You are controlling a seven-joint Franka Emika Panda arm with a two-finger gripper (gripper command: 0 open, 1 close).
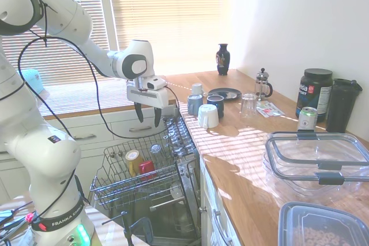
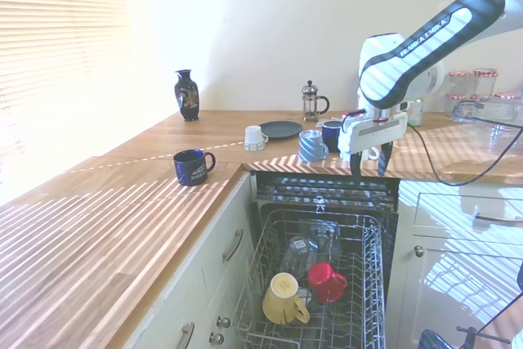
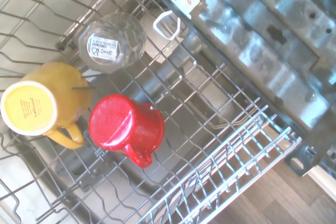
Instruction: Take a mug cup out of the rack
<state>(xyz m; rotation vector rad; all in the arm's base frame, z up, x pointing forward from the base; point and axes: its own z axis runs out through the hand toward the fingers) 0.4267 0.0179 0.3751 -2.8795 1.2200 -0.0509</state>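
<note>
Gripper (image 1: 149,115) hangs above the rack (image 1: 109,187), fingers parted and empty, well clear of the tines. I see the rack straight down from it, with the counter edge (image 1: 199,142) close on one side. I count 3 items in the rack: 1 red mug cup (image 3: 125,127) upside down, handle out; 1 yellow cup (image 3: 41,104) just beside it, nearly touching; 1 clear glass (image 3: 111,42) a little apart, towards the dishwasher. Wire tines rise around all 3. On the counter I count 4 cups behind the gripper in the second exterior view, plus 1 dark blue mug (image 2: 193,166) apart near the corner.
</note>
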